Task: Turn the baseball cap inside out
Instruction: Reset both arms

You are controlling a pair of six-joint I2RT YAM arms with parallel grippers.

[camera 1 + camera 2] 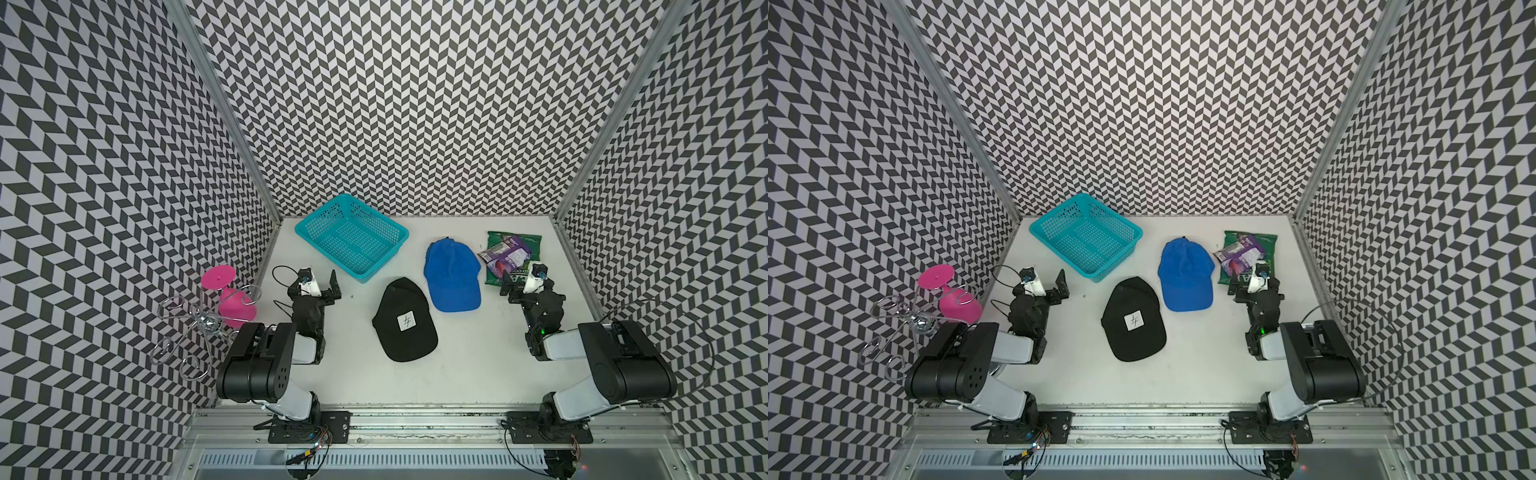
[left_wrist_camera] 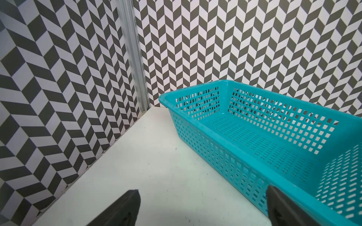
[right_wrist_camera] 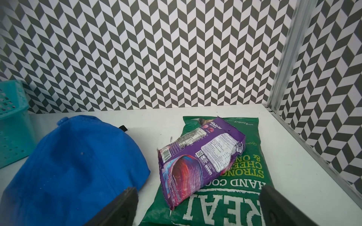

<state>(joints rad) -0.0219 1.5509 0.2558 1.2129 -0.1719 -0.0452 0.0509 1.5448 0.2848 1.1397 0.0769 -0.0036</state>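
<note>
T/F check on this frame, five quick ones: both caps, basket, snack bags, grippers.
1. The left gripper and the right gripper are both open, holding nothing. True.
2. The black cap lies inside the basket. False: it lies on the table, in front of the basket, on the robot's side.
3. The purple bag lies on top of the green bag. True.
4. The right gripper grips the blue cap. False: the blue cap lies free on the table, with nothing gripping it.
5. The basket is empty. True.
</note>
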